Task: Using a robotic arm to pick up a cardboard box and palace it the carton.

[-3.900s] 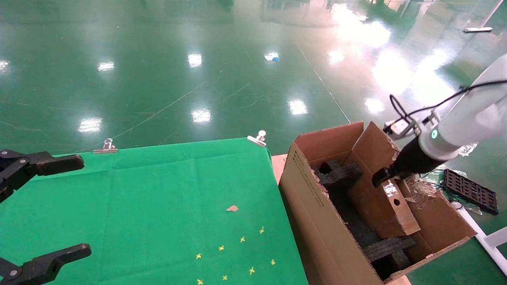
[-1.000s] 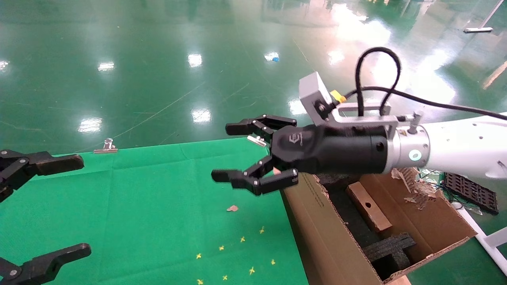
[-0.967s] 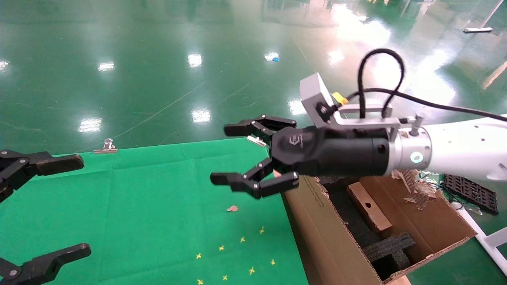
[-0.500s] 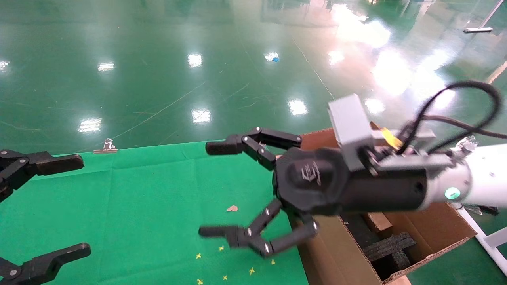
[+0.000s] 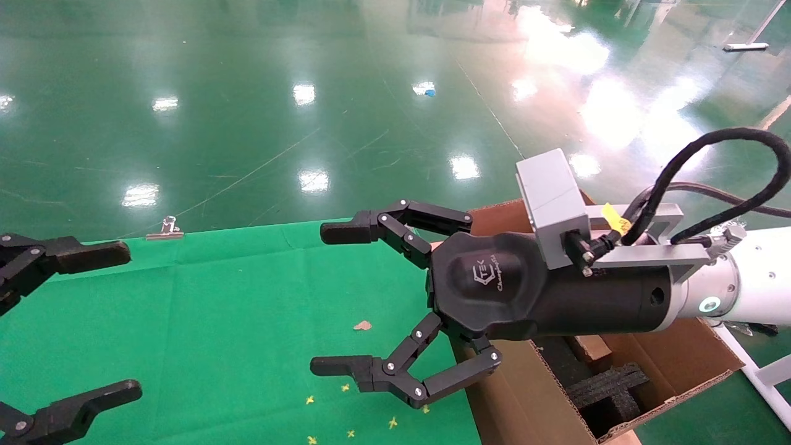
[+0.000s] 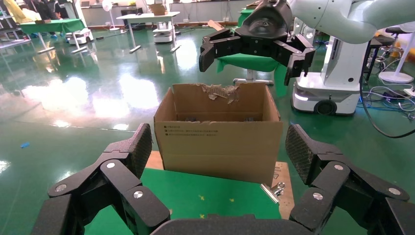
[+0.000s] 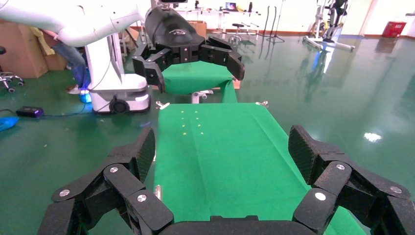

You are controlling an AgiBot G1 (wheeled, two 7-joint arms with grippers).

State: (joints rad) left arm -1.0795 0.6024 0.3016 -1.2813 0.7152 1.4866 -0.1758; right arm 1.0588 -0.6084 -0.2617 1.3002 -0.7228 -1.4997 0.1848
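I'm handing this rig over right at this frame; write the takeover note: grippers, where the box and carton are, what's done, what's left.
Right gripper: jaws open, empty, held above the green table just left of the carton.
Left gripper: jaws open, empty, parked at the table's left edge.
Cardboard box: inside the carton beside the black foam blocks, mostly hidden behind the right wrist; only one end shows.
Carton: at the table's right side, flaps open.
Done: box is in the carton and released.
Left: nothing of the task that shows; parking the right arm is probably all that remains.
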